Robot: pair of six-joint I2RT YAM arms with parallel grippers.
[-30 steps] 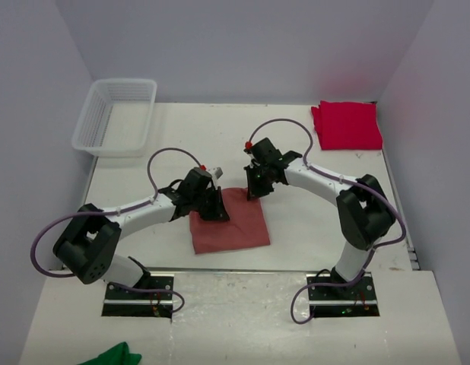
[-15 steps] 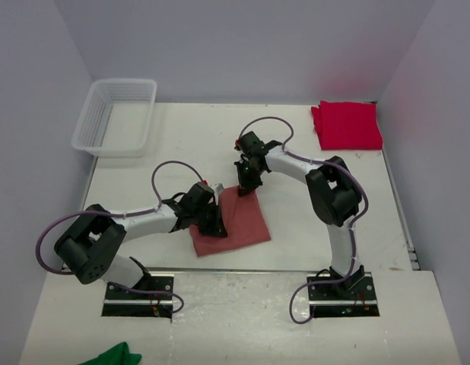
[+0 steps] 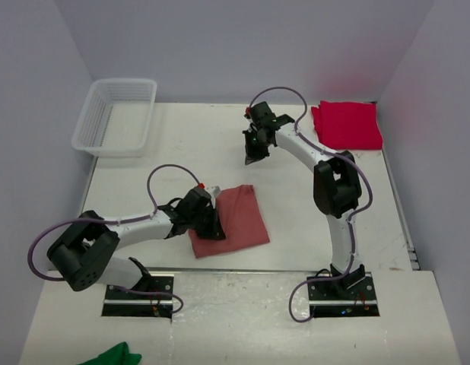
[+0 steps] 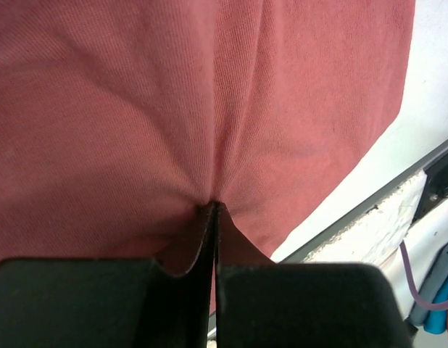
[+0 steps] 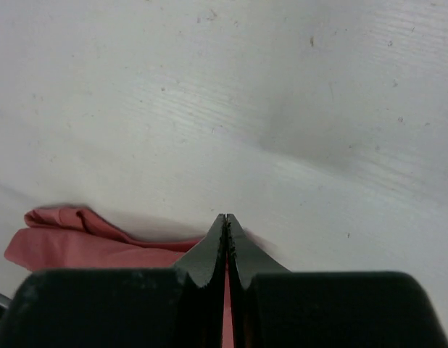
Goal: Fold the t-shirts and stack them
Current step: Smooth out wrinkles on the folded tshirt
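Observation:
The folded salmon-red t-shirt [image 3: 239, 217] lies flat near the table's front edge, between the two arms. My left gripper [image 3: 215, 231] is shut with its tips pressed onto the shirt near its middle. In the left wrist view, creases in that shirt [image 4: 137, 109] run to the shut tips of the left gripper [image 4: 214, 206], and cloth is pinched between the jaws. My right gripper [image 3: 251, 157] is shut and empty, over bare table beyond the shirt. In the right wrist view the right gripper [image 5: 225, 217] has the shirt [image 5: 72, 243] behind it at lower left. The folded crimson t-shirt [image 3: 347, 125] lies at the far right corner.
A white mesh basket [image 3: 117, 114] stands at the far left. A green cloth [image 3: 113, 355] lies on the front ledge, bottom left. The table's front rail [image 4: 369, 199] runs just past the salmon shirt's near edge. Walls close in the table on three sides.
The right gripper has come off the salmon shirt's far corner and moved away toward the back of the table. The left gripper has stayed on the shirt, near its middle.

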